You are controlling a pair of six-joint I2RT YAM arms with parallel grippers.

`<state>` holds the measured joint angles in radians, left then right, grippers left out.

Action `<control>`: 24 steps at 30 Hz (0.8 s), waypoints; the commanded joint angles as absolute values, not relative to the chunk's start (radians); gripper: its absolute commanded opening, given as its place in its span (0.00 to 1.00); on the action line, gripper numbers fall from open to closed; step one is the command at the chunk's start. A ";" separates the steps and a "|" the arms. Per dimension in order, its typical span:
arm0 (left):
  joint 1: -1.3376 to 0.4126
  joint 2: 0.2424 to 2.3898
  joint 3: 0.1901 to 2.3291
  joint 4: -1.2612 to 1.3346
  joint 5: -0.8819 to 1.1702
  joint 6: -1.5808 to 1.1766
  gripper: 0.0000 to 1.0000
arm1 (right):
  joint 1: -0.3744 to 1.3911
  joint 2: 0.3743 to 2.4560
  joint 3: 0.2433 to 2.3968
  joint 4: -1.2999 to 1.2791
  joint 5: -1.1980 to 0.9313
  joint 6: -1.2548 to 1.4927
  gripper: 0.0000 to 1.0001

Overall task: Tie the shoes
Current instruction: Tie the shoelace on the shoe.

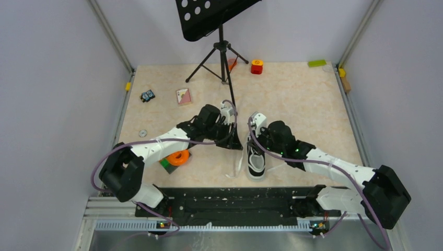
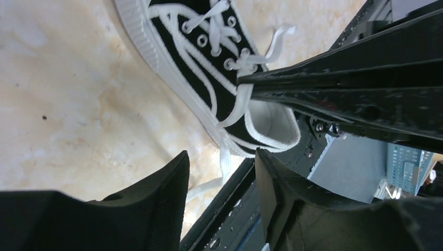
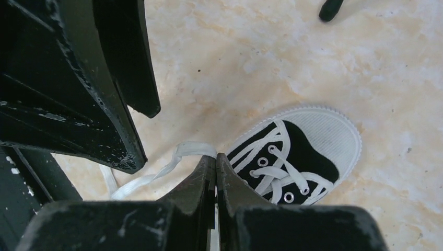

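The black sneaker (image 1: 256, 159) with its white toe cap lies in the middle of the table, also in the left wrist view (image 2: 209, 68) and the right wrist view (image 3: 303, 151). Its white laces (image 3: 172, 162) are loose, and one end trails onto the table (image 1: 233, 168). My right gripper (image 3: 216, 156) is shut on a lace just beside the eyelets; its black fingers (image 2: 334, 78) show pinching that lace in the left wrist view. My left gripper (image 2: 222, 159) is open and empty, just left of the shoe (image 1: 233, 142), with a lace lying below its gap.
A music stand's tripod (image 1: 222, 57) stands behind the shoe, one foot (image 3: 330, 9) close by. An orange tape roll (image 1: 178, 157) lies under the left arm. A card (image 1: 183, 96), a small toy (image 1: 148, 95) and a red block (image 1: 256, 66) lie further back. A black rail (image 1: 230, 201) runs along the near edge.
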<state>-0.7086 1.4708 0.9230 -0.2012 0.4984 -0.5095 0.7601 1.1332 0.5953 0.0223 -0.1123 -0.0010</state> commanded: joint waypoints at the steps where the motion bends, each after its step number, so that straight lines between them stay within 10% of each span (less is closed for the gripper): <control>1: -0.707 1.485 0.996 -0.133 0.522 -0.482 0.53 | 0.747 1.087 0.582 0.086 -0.086 0.086 0.00; 7: -0.713 1.544 0.993 -0.066 0.590 -0.506 0.59 | 0.735 1.056 0.568 0.072 -0.029 0.126 0.00; 24: -0.721 1.689 1.064 0.034 0.592 -0.526 0.06 | 0.690 1.029 0.551 0.070 -0.014 0.223 0.00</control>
<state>-0.7124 1.6577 1.0027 -0.0437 0.5720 -0.5297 0.7017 1.0428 0.5430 0.0296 -0.0254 0.1959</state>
